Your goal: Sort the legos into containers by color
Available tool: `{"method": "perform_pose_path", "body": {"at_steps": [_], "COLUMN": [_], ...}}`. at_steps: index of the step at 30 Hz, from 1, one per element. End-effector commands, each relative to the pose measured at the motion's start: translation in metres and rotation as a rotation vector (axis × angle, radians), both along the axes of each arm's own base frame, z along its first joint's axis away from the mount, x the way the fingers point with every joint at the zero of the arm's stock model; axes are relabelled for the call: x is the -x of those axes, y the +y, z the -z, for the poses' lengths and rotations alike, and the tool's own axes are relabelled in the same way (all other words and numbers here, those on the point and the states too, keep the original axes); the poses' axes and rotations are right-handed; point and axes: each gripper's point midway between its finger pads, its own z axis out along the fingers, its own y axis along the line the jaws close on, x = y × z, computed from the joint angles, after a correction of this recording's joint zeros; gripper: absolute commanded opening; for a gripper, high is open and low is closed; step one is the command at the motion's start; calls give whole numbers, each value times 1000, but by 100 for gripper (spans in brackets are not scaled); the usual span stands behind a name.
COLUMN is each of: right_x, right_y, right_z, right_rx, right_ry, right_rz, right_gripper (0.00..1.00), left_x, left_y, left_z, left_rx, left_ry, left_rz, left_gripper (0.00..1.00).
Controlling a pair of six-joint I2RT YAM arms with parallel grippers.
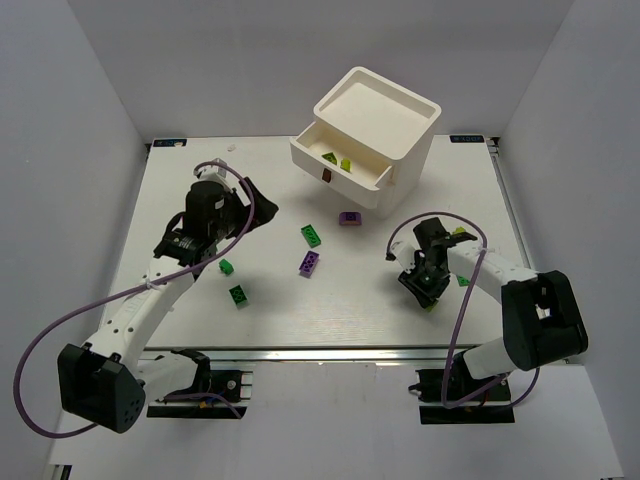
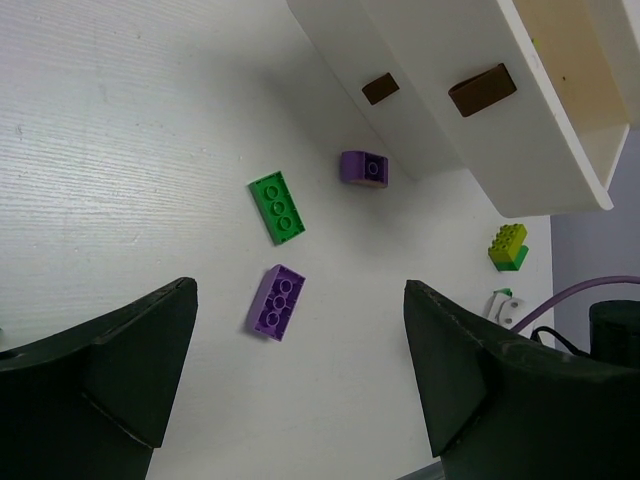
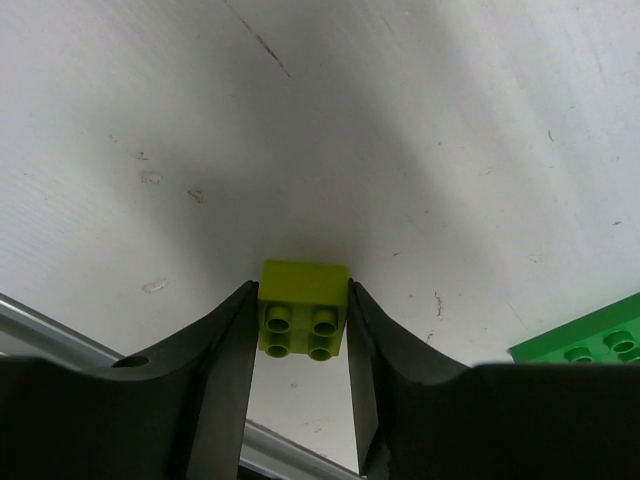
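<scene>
With my right gripper (image 3: 303, 335) clenched on the small yellow-green studded plastic brick (image 3: 303, 305) and left gripper (image 2: 300, 375) released, I should lift straight up with steady squeeze.

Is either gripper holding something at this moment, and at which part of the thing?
The right gripper holds a yellow-green two-by-two lego brick, one finger on each of two opposite side walls. The left gripper is open and holds nothing.
</scene>
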Motion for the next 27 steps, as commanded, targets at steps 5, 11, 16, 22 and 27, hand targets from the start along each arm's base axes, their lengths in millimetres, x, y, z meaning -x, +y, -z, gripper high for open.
{"method": "perform_pose_path", "body": {"at_steps": [5,11,16,22,27], "right_x": [-45,-96,-116,-178,-225], "right_y": [37,83,115,169,199], "right_z": [-85,-232,-289,-331,-324], "right_rx": [-206,-517,-698,-886,-853], "right_ry": [-179,-521,-567,-568,-594], "right_rz": [-61,-131,-104,0,43], "right_gripper": [0,0,0,0,2], "left_x": [2,0,-1,0,2], "left_y": [0,-5,-5,-8,-10], "left_z": [-4,1,1,-1,-8], "left_rx": [12,13,14,26,42], "left_ry": [-20,-22,-27,-40,-54], "left_rz": [1,28,29,41,51], "left_gripper": [94,94,94,94,95]}}
